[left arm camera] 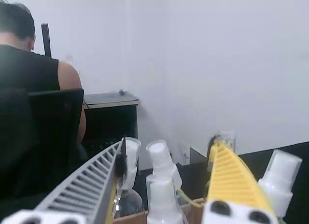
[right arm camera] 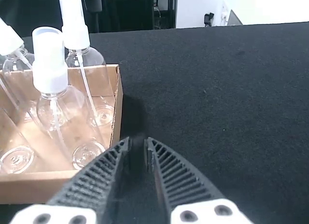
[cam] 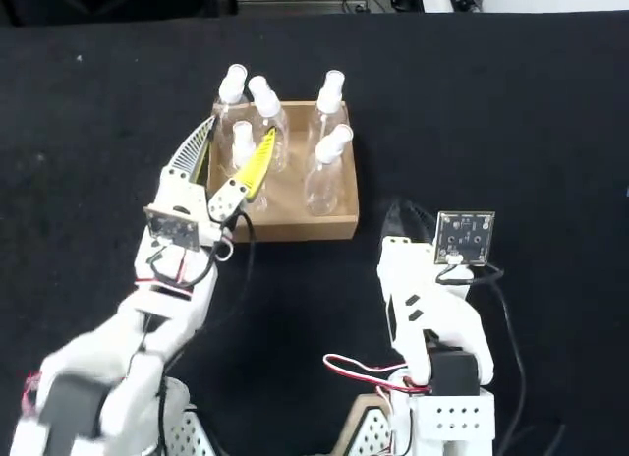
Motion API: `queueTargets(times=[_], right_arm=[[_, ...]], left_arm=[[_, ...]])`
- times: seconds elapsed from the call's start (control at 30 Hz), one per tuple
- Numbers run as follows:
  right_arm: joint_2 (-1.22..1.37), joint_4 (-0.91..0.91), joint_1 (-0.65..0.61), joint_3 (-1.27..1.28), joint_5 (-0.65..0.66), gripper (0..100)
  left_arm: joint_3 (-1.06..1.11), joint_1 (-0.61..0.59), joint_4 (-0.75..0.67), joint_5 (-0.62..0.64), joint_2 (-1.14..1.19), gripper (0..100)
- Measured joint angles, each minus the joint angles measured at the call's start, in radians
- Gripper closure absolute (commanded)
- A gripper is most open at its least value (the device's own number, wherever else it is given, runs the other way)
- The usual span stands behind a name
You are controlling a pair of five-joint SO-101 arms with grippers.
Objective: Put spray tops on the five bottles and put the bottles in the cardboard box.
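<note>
my left gripper [cam: 239, 132], jaws apart, straddles a clear plastic white-topped spray bottle [cam: 243, 142] standing in the brown cardboard box [cam: 295, 226] with four others [cam: 324, 176]; right gripper [right arm camera: 138, 146], jaws together, sits clear, likely avoiding collision.

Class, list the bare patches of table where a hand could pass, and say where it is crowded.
Free: the table right of the cardboard box, beyond the right tool; also the table left of the box. Crowded: inside the box, five bottles with the left tool open among them.
</note>
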Motion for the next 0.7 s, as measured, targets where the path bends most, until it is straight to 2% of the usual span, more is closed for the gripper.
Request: queueTargets(times=[0.17, 0.23, 0.4, 0.53, 0.7], right_arm=[[0.000, 0.000, 0.000, 0.000, 0.000, 96.6], [0.000, 0.000, 0.000, 0.000, 0.000, 98.9], [0.000, 0.000, 0.000, 0.000, 0.000, 98.8], [0.000, 0.002, 0.003, 0.000, 0.000, 98.8], [0.000, 0.060, 0.074, 0.008, 0.000, 98.7]], left_arm=[[0.080, -0.048, 0.232, 0.000, -0.308, 98], [0.103, -0.074, 0.345, 0.000, -0.433, 94], [0.187, -0.153, 0.663, 0.000, -0.760, 97], [0.272, -0.272, 0.939, 0.000, -1.042, 97], [0.275, -0.384, 1.338, 0.002, -1.389, 97]])
